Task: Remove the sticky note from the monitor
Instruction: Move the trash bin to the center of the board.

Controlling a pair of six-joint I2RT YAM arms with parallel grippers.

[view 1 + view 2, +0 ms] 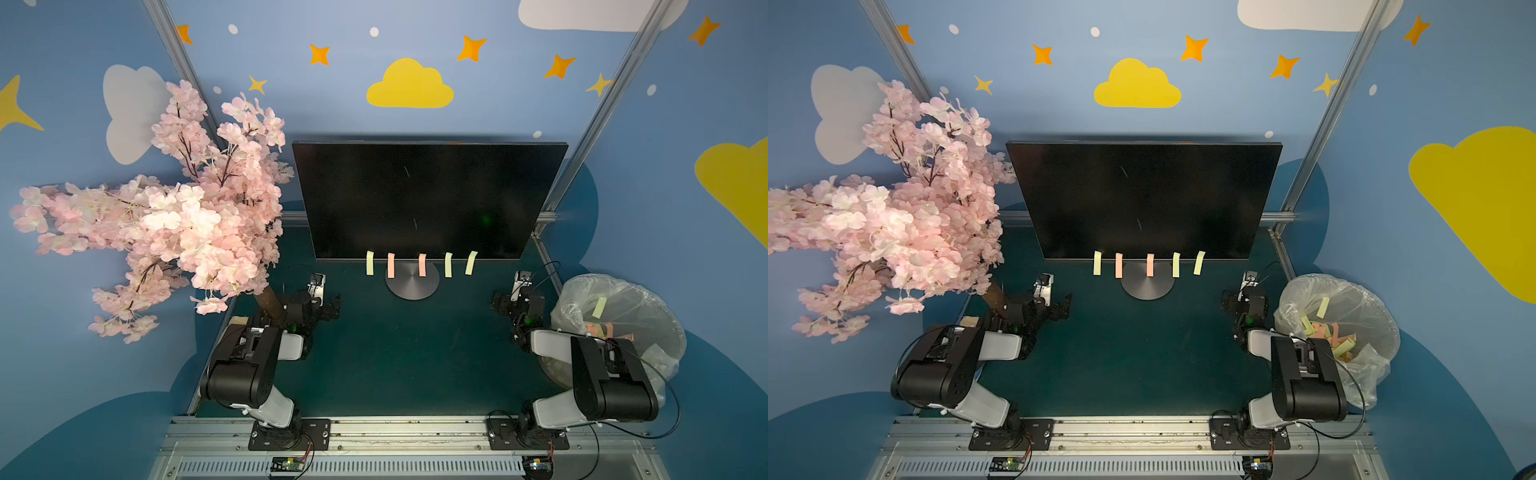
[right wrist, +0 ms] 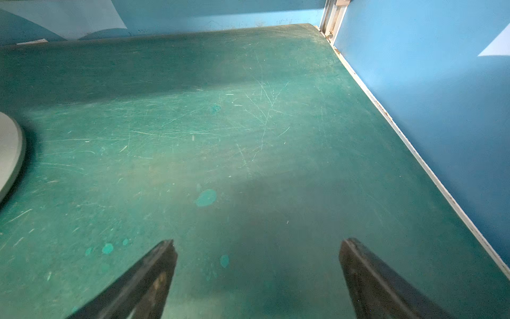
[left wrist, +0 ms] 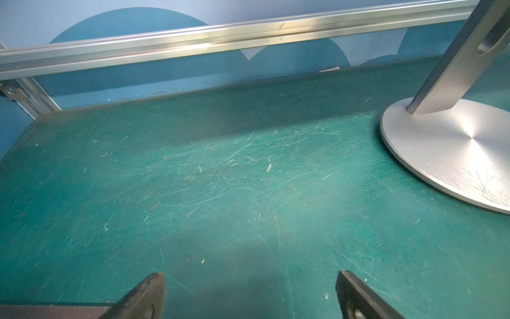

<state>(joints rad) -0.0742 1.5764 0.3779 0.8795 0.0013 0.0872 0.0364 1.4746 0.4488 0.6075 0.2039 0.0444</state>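
The monitor (image 1: 428,199) (image 1: 1142,199) stands dark at the back of the green table on a round silver stand (image 1: 412,284) (image 3: 447,154). Several sticky notes hang in a row from its lower edge, some yellow-green and some pink. My left gripper (image 1: 330,306) (image 3: 251,279) rests low over the table, left of the stand, open and empty. My right gripper (image 1: 500,303) (image 2: 258,245) sits right of the stand, also open and empty. Neither wrist view shows a sticky note.
A pink blossom tree (image 1: 166,216) leans over the table's left side, close to my left arm. A bin lined with a clear bag (image 1: 615,328) stands beside my right arm and holds several discarded notes. Aluminium rails (image 3: 220,38) frame the table's back.
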